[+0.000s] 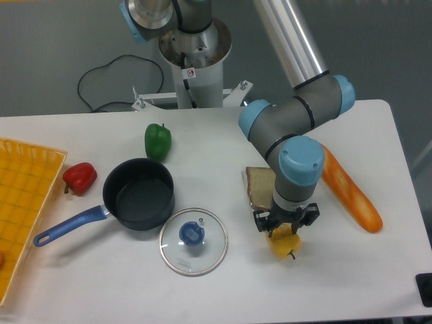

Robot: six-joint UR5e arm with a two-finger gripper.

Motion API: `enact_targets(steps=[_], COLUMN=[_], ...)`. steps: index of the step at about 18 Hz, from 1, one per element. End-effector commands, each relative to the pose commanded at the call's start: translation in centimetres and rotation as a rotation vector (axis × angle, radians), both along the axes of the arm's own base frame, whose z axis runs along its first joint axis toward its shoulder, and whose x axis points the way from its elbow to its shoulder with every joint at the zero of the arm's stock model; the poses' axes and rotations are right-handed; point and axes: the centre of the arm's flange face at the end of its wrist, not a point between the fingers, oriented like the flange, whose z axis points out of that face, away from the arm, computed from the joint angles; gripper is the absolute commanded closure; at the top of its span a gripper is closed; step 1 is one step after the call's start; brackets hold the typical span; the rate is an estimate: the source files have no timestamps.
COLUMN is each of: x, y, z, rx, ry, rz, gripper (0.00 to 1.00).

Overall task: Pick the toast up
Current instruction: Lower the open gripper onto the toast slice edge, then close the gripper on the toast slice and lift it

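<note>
A: How are the jaws sitting?

B: The gripper [284, 223] is pointing straight down, its black fingers [262, 221] just above the yellow pepper [284, 244]. The jaws are apart, but the wrist is blocking the view, so I cannot tell whether they are gripping anything.

A: And the toast?

B: The toast [260, 187] is showing left of the gripper in the picture, mostly hidden by the wrist. Only its left part and dark crust edge are visible, reaching under the arm. Whether it is lying flat or lifting off the tabletop [202, 290], I cannot tell.

A: What is crowding it?

B: The pepper is lying just in front, the baguette [351, 192] is slanting along the right, near the arm. The lid [194, 241] is lying to the left, close by, touching the pot [139, 194], whose blue handle is pointing toward the yellow basket [23, 202] at the left edge.

A: Farther out?

B: A green pepper [157, 140] and a red pepper [79, 177] are sitting well apart from the toast. White tabletop is showing behind the toast and along the front edge.
</note>
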Motion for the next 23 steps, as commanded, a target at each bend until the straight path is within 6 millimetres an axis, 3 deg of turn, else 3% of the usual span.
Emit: enact_targets(steps=[5,9,14,21,22,23], x=[0.5,1.4,2.0,2.1,2.0,2.0], y=[-0.2,-0.9,-1.2,-1.2,-1.3,-1.3], z=[-0.3,-0.6,-1.1,-1.6,-1.6,-1.6], rx=[-0.005,-0.020,-0.027,-0.029,-0.028,-0.028], ry=[-0.007,-0.014,-0.024,-0.030,-0.031,-0.031], rz=[-0.005,-0.070,-0.088,-0.090,-0.089,-0.089], gripper=[0.44,0.27,0.20,0.21,0.23,0.31])
